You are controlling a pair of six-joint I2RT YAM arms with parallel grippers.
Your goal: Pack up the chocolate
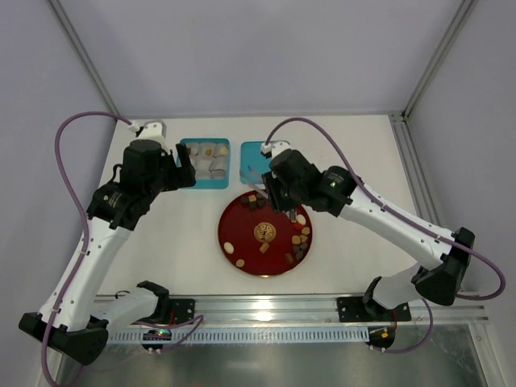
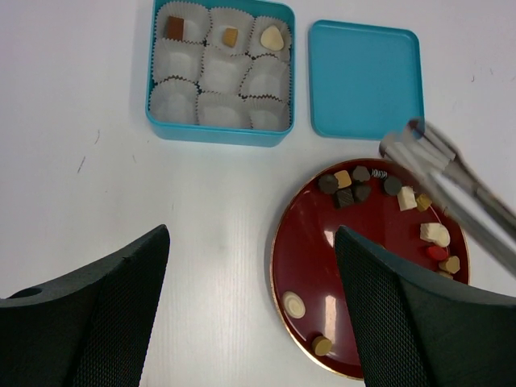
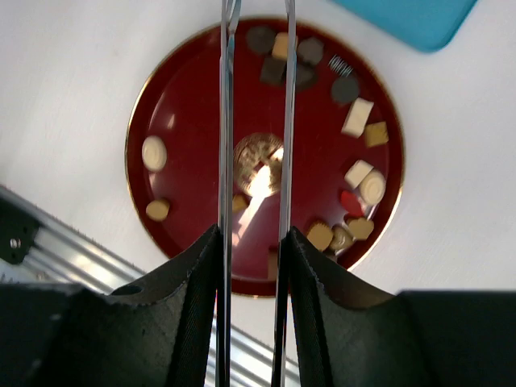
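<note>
Left gripper [image 2: 251,242] gapes empty, right gripper [image 3: 254,234] pinches tongs [image 3: 225,121] — chocolate [image 3: 357,117] rings red plate [image 3: 193,105], axes varied.

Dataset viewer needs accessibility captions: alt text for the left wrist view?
A teal box of nine paper cups, its top row holding three chocolates, sits on a white table beside its lid. Below right, a red plate carries more chocolate pieces, with metal tongs angling in from the right; the open left gripper frames the foreground.
</note>
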